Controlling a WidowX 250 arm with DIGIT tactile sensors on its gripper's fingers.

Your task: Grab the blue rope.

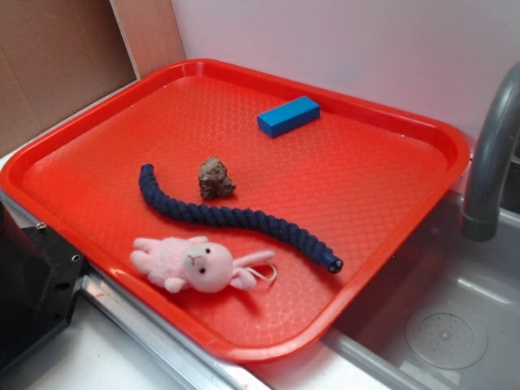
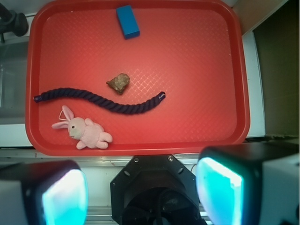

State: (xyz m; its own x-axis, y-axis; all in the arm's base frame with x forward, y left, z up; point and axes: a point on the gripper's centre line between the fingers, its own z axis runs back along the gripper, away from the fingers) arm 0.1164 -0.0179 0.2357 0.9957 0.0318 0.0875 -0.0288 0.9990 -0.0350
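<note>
Nearest in the wrist view, the gripper (image 2: 140, 190) is seen held back over the pale counter edge, short of the red tray (image 2: 239, 84). Its two fingers (image 2: 63, 197) are spread wide apart with nothing between them, so they are released. This posture is judged to be a starting one: the whole tray is kept in sight from above before any descent is made.

Just beyond the near rim, toward the left, a pink plush rabbit (image 2: 84, 131) is laid on its side. It is placed close to the cord, and by that closeness it could be caught if the fingers were lowered carelessly.

Next is found the blue rope (image 2: 101, 99), a dark navy twisted cord laid flat in a shallow wave across the tray's middle. One cut end is near the left rim and the other near the centre. It lies ahead of the fingers and well apart from them, untouched, with its middle slightly left of the gap between them. A forward reach and a descent would be needed. Since it runs across the line of approach, a grasp over its thickness is judged workable.

Just beyond the rope a small brown rock (image 2: 118, 83) is seen, near but not touching.

Farthest, by the far rim, a bright blue block (image 2: 127, 21) is set well apart from the rest.
</note>
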